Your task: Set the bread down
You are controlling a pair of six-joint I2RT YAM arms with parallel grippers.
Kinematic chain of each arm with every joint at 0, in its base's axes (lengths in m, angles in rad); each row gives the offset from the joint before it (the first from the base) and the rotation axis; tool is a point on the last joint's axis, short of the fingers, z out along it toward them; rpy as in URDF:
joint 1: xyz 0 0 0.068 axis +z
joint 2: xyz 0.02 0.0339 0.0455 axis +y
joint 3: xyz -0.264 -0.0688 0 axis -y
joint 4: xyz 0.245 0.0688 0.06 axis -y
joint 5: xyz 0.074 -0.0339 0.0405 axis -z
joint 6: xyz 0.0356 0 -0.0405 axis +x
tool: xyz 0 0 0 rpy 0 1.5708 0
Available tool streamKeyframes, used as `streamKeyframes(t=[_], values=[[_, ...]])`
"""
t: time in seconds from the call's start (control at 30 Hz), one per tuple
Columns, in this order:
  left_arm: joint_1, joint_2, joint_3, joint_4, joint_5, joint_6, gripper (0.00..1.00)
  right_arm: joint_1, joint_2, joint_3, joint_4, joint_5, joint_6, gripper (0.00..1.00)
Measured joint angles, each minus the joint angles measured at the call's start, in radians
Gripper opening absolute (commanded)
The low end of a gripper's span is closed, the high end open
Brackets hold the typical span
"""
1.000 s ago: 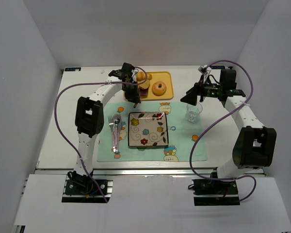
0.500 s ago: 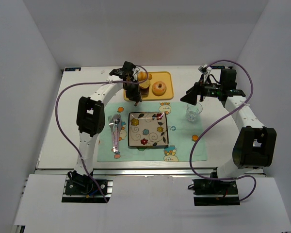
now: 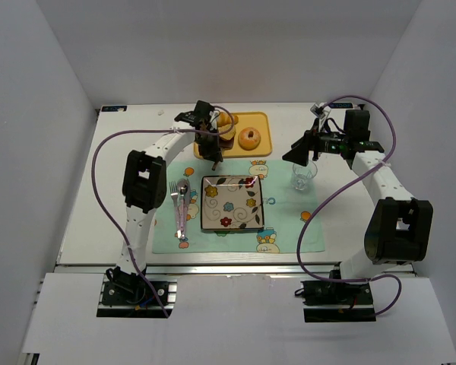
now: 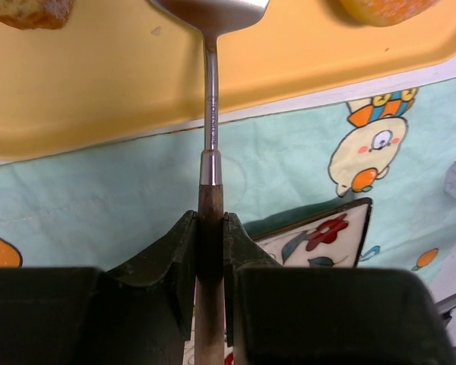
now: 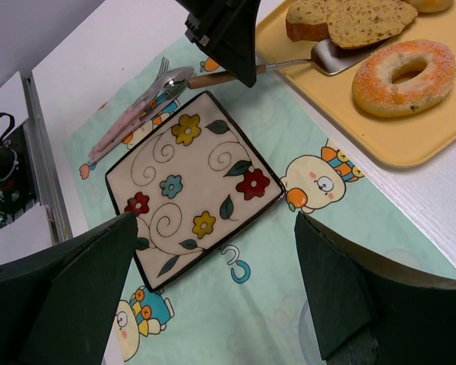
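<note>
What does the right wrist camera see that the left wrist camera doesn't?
Only the right wrist view shows the silver fork and spoon and the whole sugary ring doughnut. Only the left wrist view shows the left claw pinching the wooden handle of the metal spatula up close. Both show the yellow tray, teal cartoon placemat and flowered square plate.

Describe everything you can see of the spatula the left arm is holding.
The spatula has a brown wooden handle, a thin shiny metal neck and a flat metal blade. The left gripper is shut on the handle, jaws either side. It looks nearly level, reaching from over the placemat onto the yellow tray. Its blade sits low on the tray against the bread slices; whether it is under them cannot be told.
</note>
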Motion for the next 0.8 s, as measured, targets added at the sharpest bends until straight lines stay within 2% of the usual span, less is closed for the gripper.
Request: streamKeyframes(t=[0.47, 0.8], values=[[-0.003, -0.101, -0.219, 0.148, -0.017, 0.046, 0.0, 0.0, 0.0, 0.0, 0.0, -0.005, 0.0, 0.89], [-0.017, -0.128, -0.243, 0.162, -0.028, 0.068, 0.0, 0.0, 0.0, 0.0, 0.0, -0.008, 0.0, 0.89]])
